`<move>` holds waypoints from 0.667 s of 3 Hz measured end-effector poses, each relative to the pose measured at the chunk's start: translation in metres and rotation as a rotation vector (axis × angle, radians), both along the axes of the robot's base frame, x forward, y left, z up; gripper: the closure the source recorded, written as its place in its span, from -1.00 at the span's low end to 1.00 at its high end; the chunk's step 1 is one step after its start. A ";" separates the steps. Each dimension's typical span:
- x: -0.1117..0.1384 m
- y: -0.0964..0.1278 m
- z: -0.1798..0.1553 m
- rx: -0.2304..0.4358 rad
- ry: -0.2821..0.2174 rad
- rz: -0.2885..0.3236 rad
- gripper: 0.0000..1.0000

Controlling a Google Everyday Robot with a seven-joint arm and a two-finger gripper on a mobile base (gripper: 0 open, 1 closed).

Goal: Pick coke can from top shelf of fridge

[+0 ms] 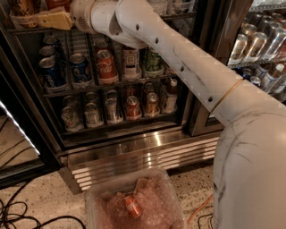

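From five o'clock the white robot arm [187, 76] stretches into the glass-doored steel-based fridge [134, 154]. At eleven o'clock, on the grey wire top shelf [24, 30], the gripper [51, 19] lies just below the red aluminium coke can [57, 3]. I cannot tell its grip. Probably the grasping step; next, clamp firmly and withdraw level.

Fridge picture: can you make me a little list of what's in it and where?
fridge: racks full of cans
coke can: red, upright, just right of the blue cans
arm: white, reaches into the fridge toward the top left
gripper: partly in view, at the arm's end at the top left
tub: on the floor in front, with a small can lying inside
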State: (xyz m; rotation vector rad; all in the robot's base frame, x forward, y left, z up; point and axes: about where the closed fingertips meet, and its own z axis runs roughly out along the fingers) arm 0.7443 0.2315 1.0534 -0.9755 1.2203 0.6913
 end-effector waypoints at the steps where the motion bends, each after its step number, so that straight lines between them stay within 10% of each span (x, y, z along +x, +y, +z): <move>1: 0.003 0.001 0.001 0.011 0.000 -0.002 -0.25; 2: 0.005 0.002 0.003 0.020 -0.005 -0.007 0.22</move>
